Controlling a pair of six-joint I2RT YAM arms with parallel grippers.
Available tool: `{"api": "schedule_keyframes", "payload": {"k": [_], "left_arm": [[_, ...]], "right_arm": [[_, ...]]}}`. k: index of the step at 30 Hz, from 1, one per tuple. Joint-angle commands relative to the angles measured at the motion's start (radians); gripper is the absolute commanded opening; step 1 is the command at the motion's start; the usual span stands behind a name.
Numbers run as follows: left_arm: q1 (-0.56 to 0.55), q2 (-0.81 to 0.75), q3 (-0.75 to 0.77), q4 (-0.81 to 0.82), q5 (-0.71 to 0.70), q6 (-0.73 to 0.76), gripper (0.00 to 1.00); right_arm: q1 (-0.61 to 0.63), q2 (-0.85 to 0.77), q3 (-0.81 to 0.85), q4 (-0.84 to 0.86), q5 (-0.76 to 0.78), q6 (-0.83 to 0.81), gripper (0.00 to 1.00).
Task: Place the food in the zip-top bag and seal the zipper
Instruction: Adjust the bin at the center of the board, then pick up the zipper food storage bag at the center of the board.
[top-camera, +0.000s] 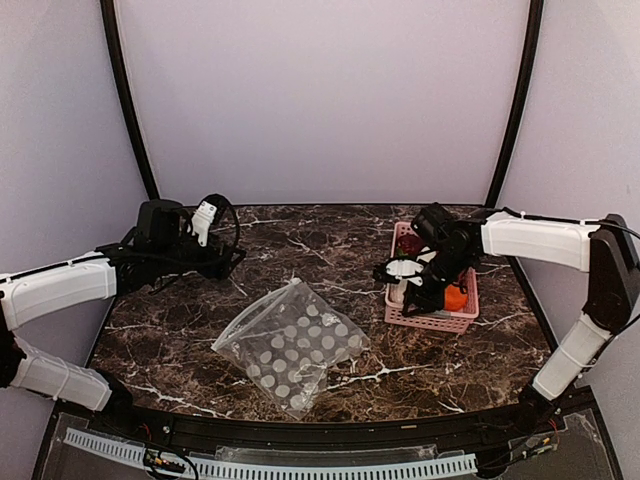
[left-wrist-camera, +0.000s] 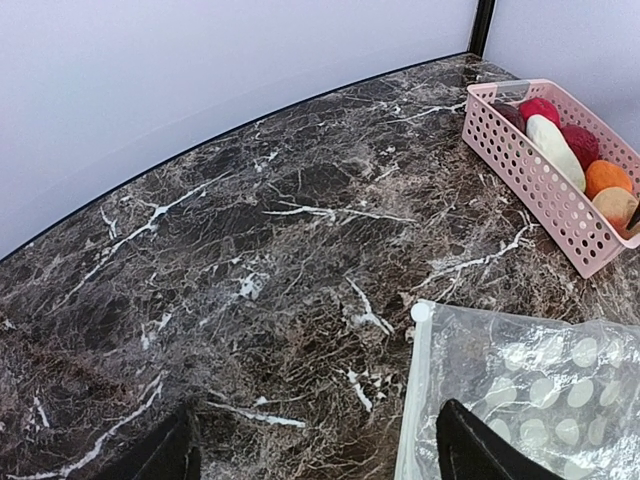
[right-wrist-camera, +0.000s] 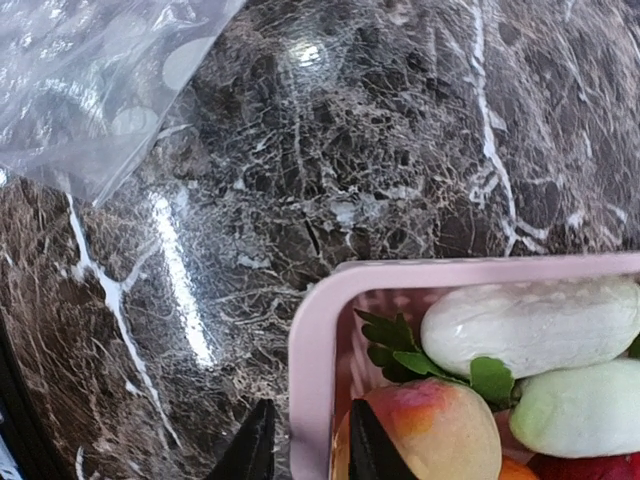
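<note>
Watch your right gripper (right-wrist-camera: 310, 425) first. Its fingers (right-wrist-camera: 368, 450) stand only a little apart, one outside the pink wall of the basket (right-wrist-camera: 310, 330) and one inside, next to the yellowish piece (right-wrist-camera: 435, 430). You cannot tell from here whether they touch that wall. Close like this and you likely pinch plastic, not food, and a lift then tips or drags the whole basket. The two radishes (right-wrist-camera: 530, 325) lie tight against that piece, so a grab there can also nudge a neighbour out.

All the food (left-wrist-camera: 558, 150) is in the basket. None is in the bag (top-camera: 290, 345), which lies flat on the table (top-camera: 330, 240) between the arms, apart from the basket. Your left gripper (left-wrist-camera: 320, 455) is spread wide and empty, high above the table, away from the zipper (left-wrist-camera: 411, 400). The bag looks limp and the stone slick. If nothing holds the mouth open, a dropped piece probably lands on top, rolls off, or shoves the bag aside. A pinch through both layers would keep it shut.
</note>
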Motion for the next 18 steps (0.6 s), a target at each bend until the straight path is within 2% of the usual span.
{"api": "schedule_keyframes", "payload": {"k": [1,3,5,9,13,18], "left_arm": [[-0.005,0.013,0.024,-0.025,0.017,-0.025,0.8],[-0.005,0.019,0.037,-0.05,-0.01,-0.052,0.8],[-0.005,0.026,0.051,-0.087,-0.031,-0.102,0.81],[-0.005,0.04,0.088,-0.192,-0.003,-0.206,0.81],[-0.005,0.057,0.065,-0.252,0.115,-0.308,0.84],[-0.004,0.171,0.077,-0.377,0.176,-0.386,0.88]], "right_arm": [[0.007,-0.007,0.119,-0.045,-0.056,0.028,0.42],[0.007,-0.011,0.172,-0.069,-0.111,0.032,0.5],[0.009,-0.025,0.203,-0.078,-0.171,0.043,0.52],[0.009,-0.052,0.218,-0.08,-0.234,0.075,0.53],[0.007,-0.103,0.191,-0.063,-0.232,0.078,0.54],[0.008,-0.147,0.175,-0.054,-0.238,0.085,0.54]]}}
